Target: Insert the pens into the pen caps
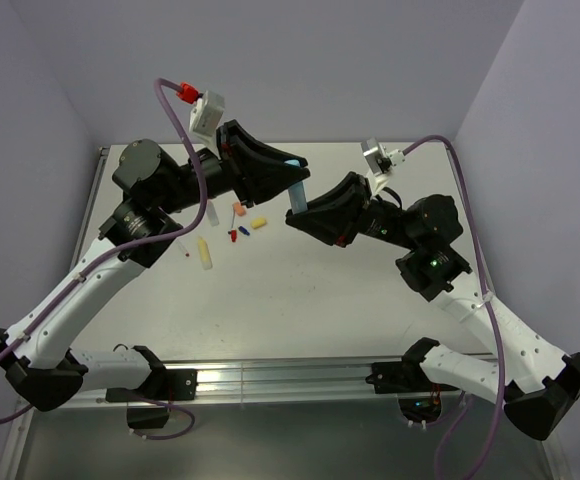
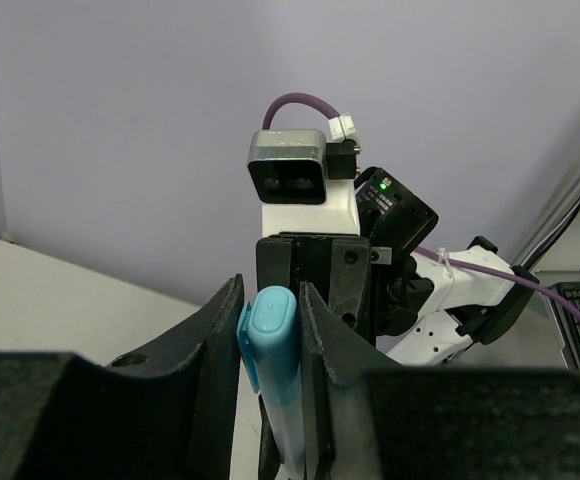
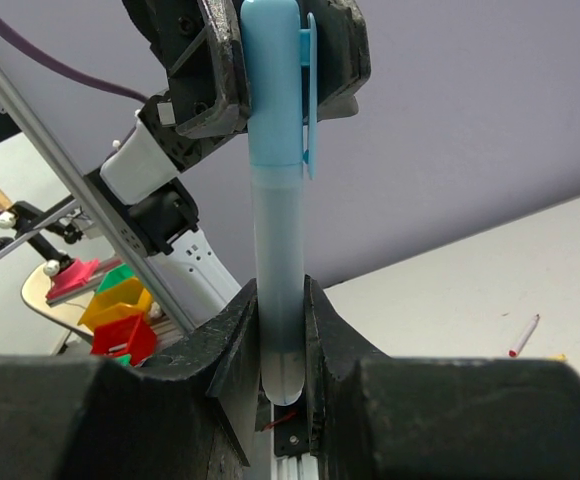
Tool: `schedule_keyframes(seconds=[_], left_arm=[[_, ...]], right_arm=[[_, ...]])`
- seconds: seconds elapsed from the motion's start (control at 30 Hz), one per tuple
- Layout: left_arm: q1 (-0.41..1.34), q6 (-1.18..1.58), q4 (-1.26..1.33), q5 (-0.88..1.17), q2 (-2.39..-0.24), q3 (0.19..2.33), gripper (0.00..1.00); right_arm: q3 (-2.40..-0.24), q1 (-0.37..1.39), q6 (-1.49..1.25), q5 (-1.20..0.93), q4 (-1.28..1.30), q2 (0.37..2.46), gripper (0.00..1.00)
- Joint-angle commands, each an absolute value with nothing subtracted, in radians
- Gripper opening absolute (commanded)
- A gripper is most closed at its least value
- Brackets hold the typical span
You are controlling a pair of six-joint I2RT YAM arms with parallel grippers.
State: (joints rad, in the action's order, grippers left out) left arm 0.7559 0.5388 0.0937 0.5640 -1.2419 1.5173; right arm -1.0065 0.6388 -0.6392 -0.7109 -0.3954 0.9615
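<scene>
My left tool (image 2: 270,305) pinches the cap (image 2: 270,335); my right tool (image 3: 280,305) pinches the pen (image 3: 278,240) barrel, mid-air over the tabletop (image 1: 320,300). I should line both up coaxial and push straight till the cap seats.

The white table (image 1: 320,300) bears a small scatter left of the left gripper's (image 1: 293,177) jaws. Nearest are a yellow cap (image 1: 259,223), orange cap (image 1: 238,210), dark blue cap (image 1: 243,231) and red cap (image 1: 233,236). Farther left lie a whitish pen (image 1: 213,216), pale yellow pen (image 1: 204,253) and red-tipped thin stick (image 1: 184,250).
</scene>
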Motion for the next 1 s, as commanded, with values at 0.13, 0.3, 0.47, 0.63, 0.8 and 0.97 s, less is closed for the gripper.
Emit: schedule_keyframes(seconds=[0.13,0.3,0.47,0.63,0.8,0.97], left_arm=[[0.759,0.551,0.149,0.672,-1.246,1.459,0.0],[0.762,0.549,0.176,0.692,-1.232,1.35,0.0],[0.778,0.532,0.195,0.721,-1.229,1.26,0.0],[0.805,0.503,0.198,0.747,-1.232,1.212,0.0],[0.822,0.494,0.167,0.684,-1.253,1.213,0.0],[0.83,0.514,0.157,0.614,-1.288,1.242,0.0]], right_arm=[[-1.077,0.62,-0.632,-0.695,-0.414,0.988,0.0],[-1.14,0.571,-0.65,-0.721,-0.416,1.005,0.0],[-1.184,0.512,-0.715,-0.768,-0.468,1.04,0.0],[-1.164,0.4,-0.952,-0.876,-0.729,1.091,0.0],[-1.18,0.377,-0.999,-0.904,-0.77,1.129,0.0],[-1.201,0.4,-0.859,-0.862,-0.582,1.112,0.0]])
